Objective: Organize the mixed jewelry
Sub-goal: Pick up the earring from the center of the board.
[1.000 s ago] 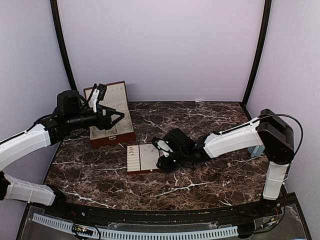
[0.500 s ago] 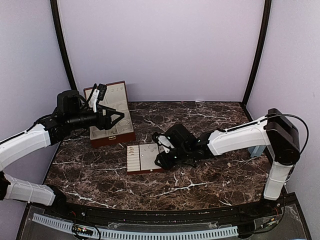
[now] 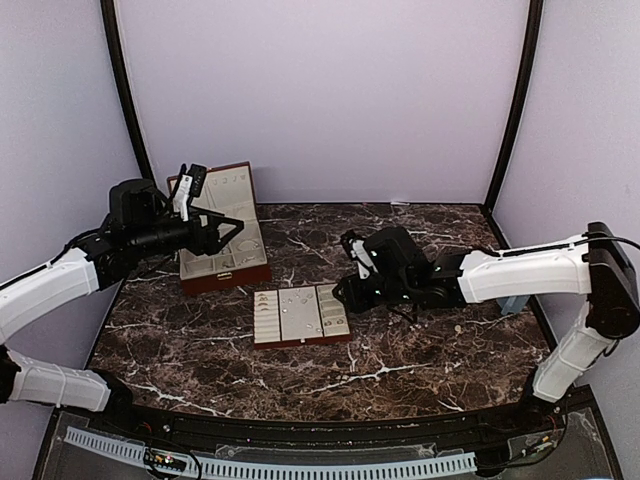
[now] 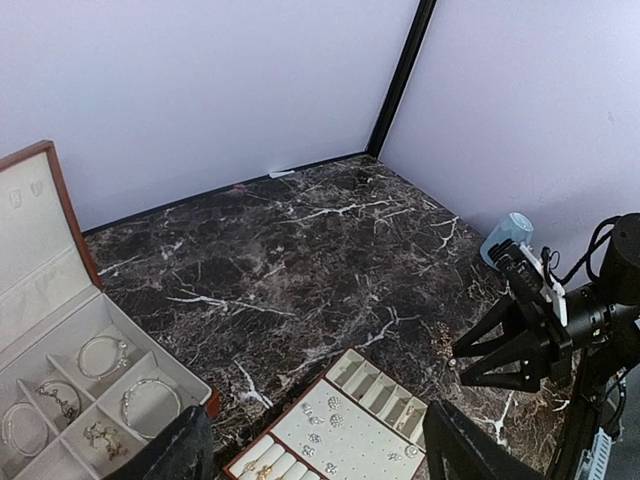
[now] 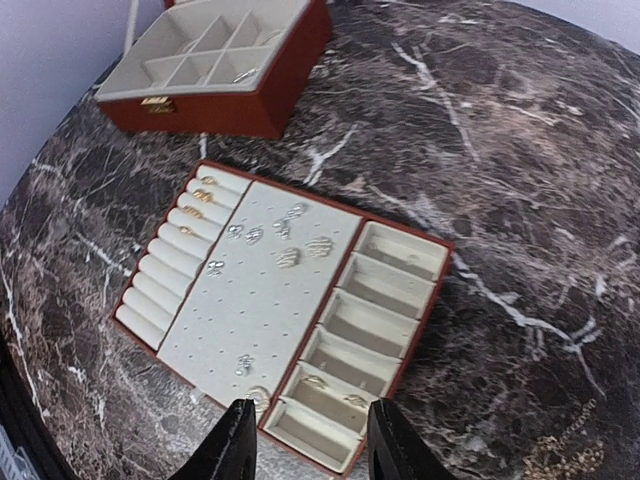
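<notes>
Right fingers [image 5: 235, 450] spread and empty, just right of tray [image 5: 240, 310]. Left fingers [image 4: 180, 455] spread above box [image 3: 225, 270]. Jewelry [image 5: 285, 255] sits in tray, and a thin chain [image 5: 560, 455] lies on table [image 5: 520, 150]. Risk: you clip the tray rim and scatter the studs.

No text, label, brand, number or sign can be read anywhere in these views.
</notes>
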Controlling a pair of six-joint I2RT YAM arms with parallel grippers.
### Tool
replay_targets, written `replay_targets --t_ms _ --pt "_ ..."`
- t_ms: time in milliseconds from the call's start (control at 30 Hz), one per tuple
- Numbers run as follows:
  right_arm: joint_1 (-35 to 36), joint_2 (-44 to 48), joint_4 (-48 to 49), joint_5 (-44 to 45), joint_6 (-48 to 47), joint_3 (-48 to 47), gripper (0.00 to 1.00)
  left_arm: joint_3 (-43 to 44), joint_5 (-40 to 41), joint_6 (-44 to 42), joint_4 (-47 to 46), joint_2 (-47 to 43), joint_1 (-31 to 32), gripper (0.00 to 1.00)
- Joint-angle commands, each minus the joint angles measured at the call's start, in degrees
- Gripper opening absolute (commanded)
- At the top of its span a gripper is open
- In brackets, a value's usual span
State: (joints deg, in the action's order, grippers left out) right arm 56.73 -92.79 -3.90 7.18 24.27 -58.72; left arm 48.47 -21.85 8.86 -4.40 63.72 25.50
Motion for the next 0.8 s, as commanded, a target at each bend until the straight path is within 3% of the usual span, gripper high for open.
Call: replay_targets --t_ms 0,400,767 --pt "-3.4 4.7 -0.7 4.6 4.9 4.6 0.38 -1.0 -0.6 2.2 -1.7 -0.7 -3.0 0.76" --pt "-15.0 9.6 -5.7 5.7 8.3 16.1 0.36 -1.4 -0.4 3.4 -2.2 0.9 -5.8 0.76" --pt "-16.2 2.7 0.0 -9.1 2.1 15.0 0.34 -1.5 -0.6 3.7 -2.2 1.4 -5.8 0.75"
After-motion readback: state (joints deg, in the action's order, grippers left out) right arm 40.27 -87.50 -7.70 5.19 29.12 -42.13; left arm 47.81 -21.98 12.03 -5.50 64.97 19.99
